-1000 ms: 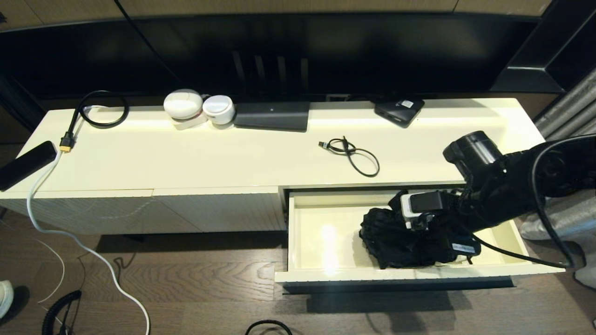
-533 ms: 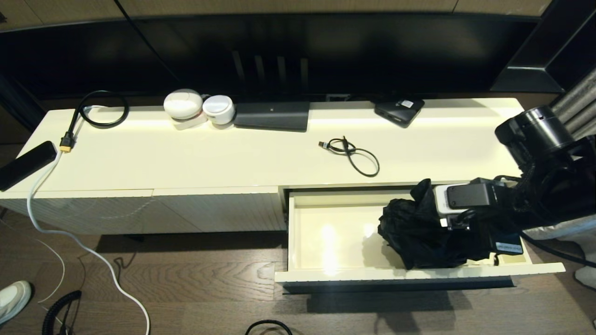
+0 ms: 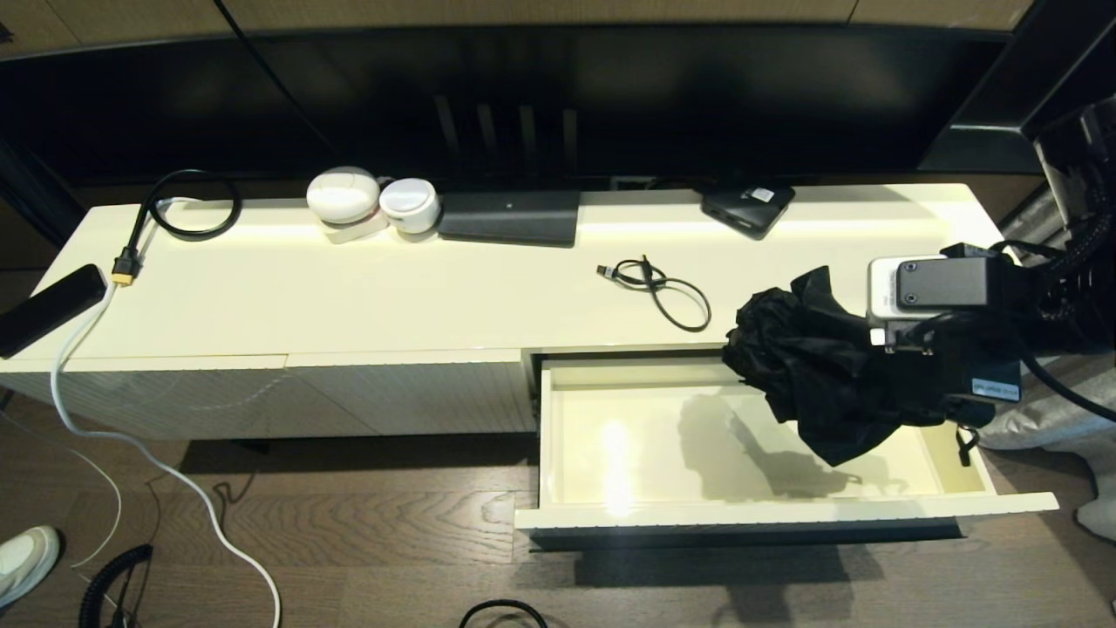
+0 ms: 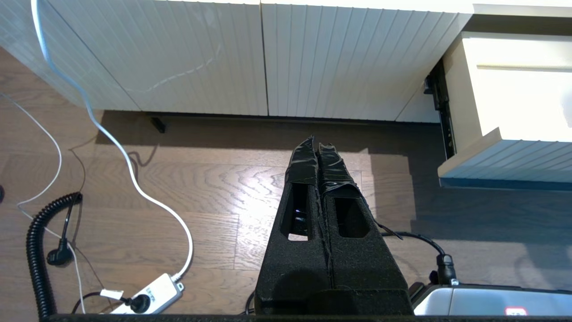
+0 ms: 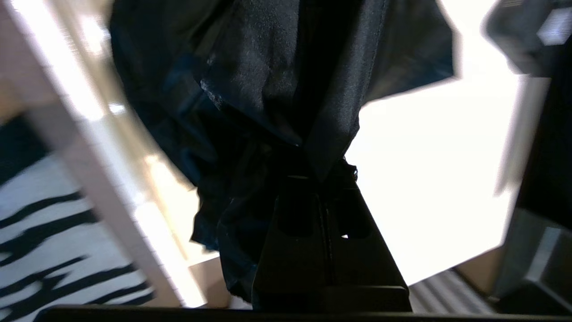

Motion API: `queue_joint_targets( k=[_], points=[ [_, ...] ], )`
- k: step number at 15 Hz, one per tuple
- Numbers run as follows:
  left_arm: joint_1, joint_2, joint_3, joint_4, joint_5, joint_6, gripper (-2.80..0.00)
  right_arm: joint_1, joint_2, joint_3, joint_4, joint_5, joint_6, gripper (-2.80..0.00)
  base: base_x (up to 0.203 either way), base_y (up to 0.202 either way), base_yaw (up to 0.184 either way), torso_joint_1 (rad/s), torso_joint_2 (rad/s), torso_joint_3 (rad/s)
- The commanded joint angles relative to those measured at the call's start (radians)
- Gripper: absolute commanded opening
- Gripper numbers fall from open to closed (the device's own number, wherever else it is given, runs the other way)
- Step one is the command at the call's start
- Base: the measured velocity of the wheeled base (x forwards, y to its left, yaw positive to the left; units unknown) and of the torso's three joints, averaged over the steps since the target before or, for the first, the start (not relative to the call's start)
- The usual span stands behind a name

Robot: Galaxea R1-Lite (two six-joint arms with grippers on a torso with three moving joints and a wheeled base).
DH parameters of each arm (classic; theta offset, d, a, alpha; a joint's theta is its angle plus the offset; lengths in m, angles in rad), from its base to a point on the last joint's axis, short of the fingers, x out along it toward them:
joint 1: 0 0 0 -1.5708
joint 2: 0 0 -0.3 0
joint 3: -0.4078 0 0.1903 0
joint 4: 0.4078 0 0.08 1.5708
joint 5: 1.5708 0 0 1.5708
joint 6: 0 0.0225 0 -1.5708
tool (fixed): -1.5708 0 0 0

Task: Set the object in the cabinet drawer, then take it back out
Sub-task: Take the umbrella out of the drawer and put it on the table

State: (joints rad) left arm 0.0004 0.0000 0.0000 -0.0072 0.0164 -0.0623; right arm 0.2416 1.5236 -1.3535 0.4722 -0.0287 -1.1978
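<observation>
The cabinet drawer [image 3: 785, 515] stands pulled out at the cabinet's right, and its cream interior holds only a shadow. A crumpled black fabric bundle [image 3: 811, 366] hangs in the air above the drawer's back right corner, level with the cabinet top's front edge. My right gripper [image 3: 907, 388] is shut on the bundle's right side; in the right wrist view the fabric [image 5: 250, 89] drapes from the closed fingertips [image 5: 319, 179]. My left gripper [image 4: 316, 145] is shut and holds nothing, high over the wooden floor, left of the drawer's ribbed front [image 4: 505, 156].
On the cabinet top lie a looped black cable [image 3: 663, 292], a small black box [image 3: 747, 208], a flat dark box [image 3: 510, 216] and two white round devices [image 3: 344, 196]. A white cord [image 3: 131, 436] trails down to a power strip [image 4: 147, 293] on the floor.
My right gripper has lifted the black bundle up out of the drawer, rightward and toward the cabinet top. The drawer interior is now bare. The left arm has not moved.
</observation>
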Motion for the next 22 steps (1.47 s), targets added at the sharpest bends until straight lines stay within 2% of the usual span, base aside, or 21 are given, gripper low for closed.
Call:
queue_joint_targets(
  k=[1, 3, 7, 10, 13, 15, 19, 22],
  points=[
    [0.001, 0.0, 0.0, 0.0, 0.0, -0.001, -2.8, -0.047, 0.023, -0.025, -0.066, 0.0, -0.069, -2.8, 0.0, 0.0, 0.0, 0.0, 0.0, 0.0],
    [0.001, 0.0, 0.0, 0.0, 0.0, -0.001, -2.8, -0.093, 0.049, -0.041, -0.117, 0.008, -0.161, -2.8, 0.0, 0.0, 0.0, 0.0, 0.0, 0.0],
    [0.0, 0.0, 0.0, -0.002, 0.0, -0.001, -2.8, -0.138, 0.13, -0.069, -0.246, 0.029, -0.224, -2.8, 0.0, 0.0, 0.0, 0.0, 0.0, 0.0],
    [0.001, 0.0, 0.0, 0.0, 0.0, -0.001, -2.8, -0.147, 0.206, -0.102, -0.327, 0.071, -0.236, -2.8, 0.0, 0.0, 0.0, 0.0, 0.0, 0.0],
    [0.001, 0.0, 0.0, 0.0, 0.0, -0.001, -2.8, -0.139, 0.289, -0.113, -0.481, 0.079, -0.247, -2.8, 0.0, 0.0, 0.0, 0.0, 0.0, 0.0],
    [0.001, 0.0, 0.0, 0.0, 0.0, -0.001, -2.8, -0.139, 0.345, -0.129, -0.562, 0.092, -0.304, -2.8, 0.0, 0.0, 0.0, 0.0, 0.0, 0.0],
    [0.0, 0.0, 0.0, 0.0, 0.0, -0.001, -2.8, -0.162, 0.434, -0.185, -0.67, 0.145, -0.35, -2.8, 0.0, 0.0, 0.0, 0.0, 0.0, 0.0],
    [0.0, 0.0, 0.0, 0.0, 0.0, -0.001, -2.8, -0.175, 0.423, -0.184, -0.675, 0.15, -0.353, -2.8, 0.0, 0.0, 0.0, 0.0, 0.0, 0.0]
  ],
)
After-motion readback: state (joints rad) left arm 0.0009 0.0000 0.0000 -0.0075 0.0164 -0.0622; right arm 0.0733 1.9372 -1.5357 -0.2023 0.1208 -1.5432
